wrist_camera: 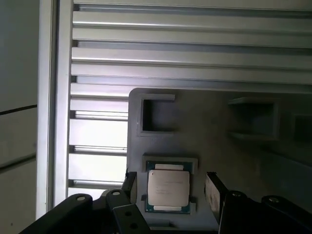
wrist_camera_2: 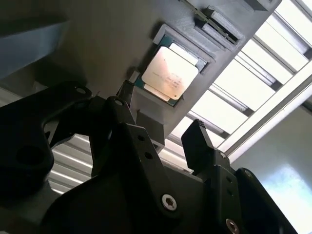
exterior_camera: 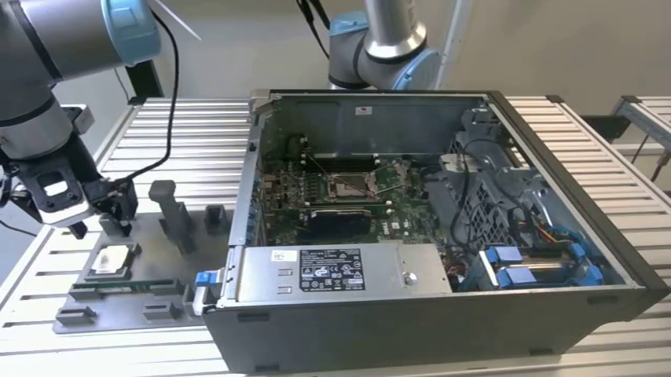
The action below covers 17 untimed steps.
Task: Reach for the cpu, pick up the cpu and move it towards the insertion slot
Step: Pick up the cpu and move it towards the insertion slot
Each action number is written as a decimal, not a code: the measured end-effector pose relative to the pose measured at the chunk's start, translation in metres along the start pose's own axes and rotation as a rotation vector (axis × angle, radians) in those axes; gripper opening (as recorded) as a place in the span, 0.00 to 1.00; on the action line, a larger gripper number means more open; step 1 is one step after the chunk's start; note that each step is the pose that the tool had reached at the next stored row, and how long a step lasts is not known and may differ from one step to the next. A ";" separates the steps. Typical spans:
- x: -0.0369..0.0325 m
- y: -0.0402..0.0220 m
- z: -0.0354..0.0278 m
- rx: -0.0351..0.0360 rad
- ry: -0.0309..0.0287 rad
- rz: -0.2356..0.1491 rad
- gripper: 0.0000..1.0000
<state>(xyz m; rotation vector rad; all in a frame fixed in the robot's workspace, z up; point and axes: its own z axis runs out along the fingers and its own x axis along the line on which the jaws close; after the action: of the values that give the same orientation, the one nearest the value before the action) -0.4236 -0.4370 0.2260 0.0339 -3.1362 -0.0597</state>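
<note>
In the first wrist view, the black gripper (wrist_camera: 170, 186) is hovering, jaws apart, above the small silvery-white square cpu (wrist_camera: 168, 189), which is lying in a grey plastic tray (wrist_camera: 204, 126) on the slatted surface (wrist_camera: 170, 39). Lowering straight and centred is probably the way to grip opposite edges evenly.

Place: a robotics lab's assembly test bench.
Evidence: an open computer case (exterior_camera: 419, 330) is lying on a slatted aluminium table (exterior_camera: 178, 126); an industrial arm (exterior_camera: 42, 47) is hanging over a grey parts fixture (exterior_camera: 157, 263).
</note>
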 end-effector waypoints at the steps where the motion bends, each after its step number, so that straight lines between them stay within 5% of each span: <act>1: 0.0000 -0.0005 0.0019 0.0000 0.0000 0.000 1.00; 17: 0.0002 -0.0159 0.0281 -0.0001 0.0000 0.000 1.00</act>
<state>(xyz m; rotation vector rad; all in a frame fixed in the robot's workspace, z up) -0.4235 -0.4519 0.1973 0.0338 -3.1362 -0.0598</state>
